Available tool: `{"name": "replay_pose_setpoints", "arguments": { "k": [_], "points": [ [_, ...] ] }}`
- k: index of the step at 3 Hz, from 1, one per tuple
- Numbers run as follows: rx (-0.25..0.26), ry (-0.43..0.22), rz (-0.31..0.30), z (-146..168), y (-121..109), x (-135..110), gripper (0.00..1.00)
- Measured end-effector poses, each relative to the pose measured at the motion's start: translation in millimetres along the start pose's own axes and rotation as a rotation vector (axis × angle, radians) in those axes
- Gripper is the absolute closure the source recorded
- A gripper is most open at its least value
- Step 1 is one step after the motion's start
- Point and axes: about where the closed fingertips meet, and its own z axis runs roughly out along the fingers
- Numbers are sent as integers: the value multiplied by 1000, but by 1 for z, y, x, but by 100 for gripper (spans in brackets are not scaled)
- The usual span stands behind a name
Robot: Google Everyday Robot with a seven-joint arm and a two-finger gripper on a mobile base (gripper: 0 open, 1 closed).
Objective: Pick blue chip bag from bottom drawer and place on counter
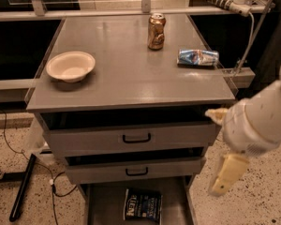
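Note:
The blue chip bag (143, 204), dark navy with white lettering, lies flat on the floor of the bottom drawer (103, 205), which is pulled out at the foot of the cabinet. The counter (126, 74) is the grey top of the cabinet. My gripper (221, 146) hangs at the right of the cabinet, level with the two upper drawers, above and to the right of the bag. Its cream fingers (227, 175) stand apart and hold nothing.
On the counter stand a white bowl (70, 65) at the left, a soda can (156, 31) at the back and a small light-blue and silver can on its side (197, 57) at the right. Two drawers with black handles (136, 138) are slightly ajar. Cables and a black bar (22, 186) lie on the floor at the left.

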Motion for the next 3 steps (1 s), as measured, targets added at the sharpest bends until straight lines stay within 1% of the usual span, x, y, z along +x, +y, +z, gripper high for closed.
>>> {"name": "replay_pose_setpoints", "arguments": {
  "k": [1, 2, 3],
  "points": [
    [-11, -70, 13, 62, 32, 17, 0],
    [7, -96, 59, 116, 39, 36, 0],
    [64, -104, 68, 120, 26, 37, 0]
  ]
}}
